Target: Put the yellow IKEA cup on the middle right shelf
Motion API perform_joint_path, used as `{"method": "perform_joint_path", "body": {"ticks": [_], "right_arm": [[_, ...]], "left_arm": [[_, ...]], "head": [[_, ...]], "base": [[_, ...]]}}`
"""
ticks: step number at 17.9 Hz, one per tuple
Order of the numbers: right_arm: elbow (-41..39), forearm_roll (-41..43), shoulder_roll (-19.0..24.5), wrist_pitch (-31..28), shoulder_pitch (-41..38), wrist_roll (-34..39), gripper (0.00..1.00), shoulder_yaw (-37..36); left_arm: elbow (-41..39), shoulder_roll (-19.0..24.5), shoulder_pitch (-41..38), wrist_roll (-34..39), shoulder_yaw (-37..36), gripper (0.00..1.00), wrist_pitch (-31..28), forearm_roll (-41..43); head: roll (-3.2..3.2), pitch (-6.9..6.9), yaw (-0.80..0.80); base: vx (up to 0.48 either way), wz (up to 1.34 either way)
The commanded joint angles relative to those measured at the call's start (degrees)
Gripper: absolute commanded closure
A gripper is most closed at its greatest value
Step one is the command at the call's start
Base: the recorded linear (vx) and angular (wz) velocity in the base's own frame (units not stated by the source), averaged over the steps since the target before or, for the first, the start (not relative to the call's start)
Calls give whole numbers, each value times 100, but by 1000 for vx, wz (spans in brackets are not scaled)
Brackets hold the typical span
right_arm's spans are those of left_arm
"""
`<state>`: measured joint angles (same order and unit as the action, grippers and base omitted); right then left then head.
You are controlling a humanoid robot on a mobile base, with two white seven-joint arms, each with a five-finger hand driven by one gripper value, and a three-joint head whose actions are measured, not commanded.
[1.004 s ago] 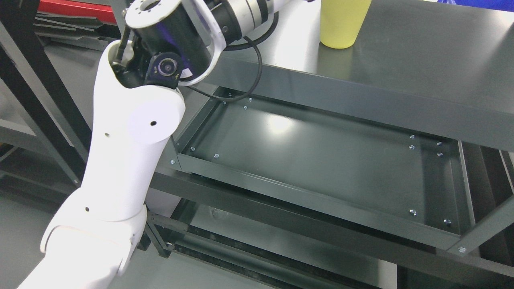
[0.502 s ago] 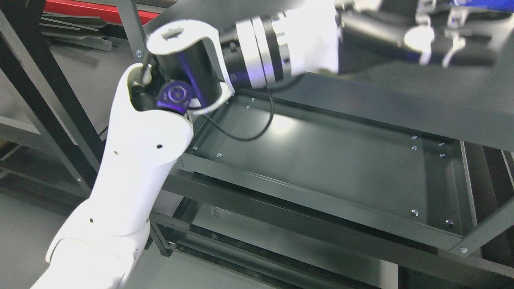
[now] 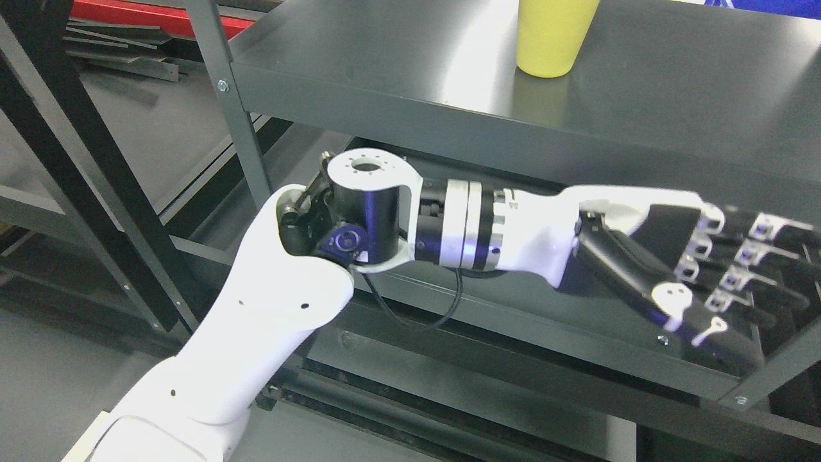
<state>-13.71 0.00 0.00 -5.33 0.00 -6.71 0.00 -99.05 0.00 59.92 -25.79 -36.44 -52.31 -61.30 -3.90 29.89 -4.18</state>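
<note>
1. Since half a second ago, the left arm (image 3: 269, 321) has dropped from the upper shelf level to the centre of the frame, and the yellow cup (image 3: 553, 35) is uncovered again.
2. The left hand (image 3: 699, 256) now stretches toward the right edge, over the lower shelf tray (image 3: 513, 321).
3. Its fingers (image 3: 757, 256) are extended, nearly straight and slightly apart, holding nothing and touching nothing visible.
4. The yellow cup stands upright at the top centre-right of the frame, on the dark upper shelf (image 3: 673, 96), well apart from the hand.
</note>
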Motion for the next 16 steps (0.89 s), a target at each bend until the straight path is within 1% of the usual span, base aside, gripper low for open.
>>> {"method": "perform_joint_path", "body": {"ticks": [1,2,3,5,7,8,9,10,12,13,15,16], "right_arm": [[0,141,-100,-3,-79,3,1,97],[0,141,-100,-3,-79,3,1,97],[0,141,-100,-3,-79,3,1,97],[0,141,-100,-3,-79,3,1,97],[0,141,-100,-3,-79,3,1,97],[0,141,-100,-3,-79,3,1,97],[0,141,-100,-3,-79,3,1,97],[0,141,-100,-3,-79,3,1,97],[0,141,-100,-3,-79,3,1,97],[0,141,-100,-3,-79,3,1,97],[0,141,-100,-3,-79,3,1,97],[-9,141,-100,-3,-79,3,1,97]], "left_arm": [[507,100,-1042,3,-727,1,89,1772],[657,100,-1227,3,-342,1,133,2258],[841,100,-1577,3,332,1,168,2933],[992,100,-1834,12,1048,1,439,3587],[1290,100,-2037,30,1812,1,1368,4613],[1535,100,-2090,38,2242,1,1982,5219],[1703,100,-2125,47,2594,1,2466,5616],[1809,100,-2186,65,2911,1,2967,5864],[1968,100,-2423,248,3229,1,3786,6015],[1968,100,-2546,597,3370,1,3903,6059],[1959,100,-2713,1493,3695,1,3956,6217],[1933,100,-2871,1741,3679,1,3956,6366]], "head": [[0,0,0],[0,0,0],[0,-1,0],[0,-1,0],[0,-1,0],[0,-1,0],[0,-1,0],[0,-1,0],[0,-1,0],[0,-1,0],[0,-1,0],[0,-1,0]], "base": [[0,0],[0,0],[0,0],[0,0],[0,0],[0,0],[0,0],[0,0],[0,0],[0,0],[0,0],[0,0]]}}
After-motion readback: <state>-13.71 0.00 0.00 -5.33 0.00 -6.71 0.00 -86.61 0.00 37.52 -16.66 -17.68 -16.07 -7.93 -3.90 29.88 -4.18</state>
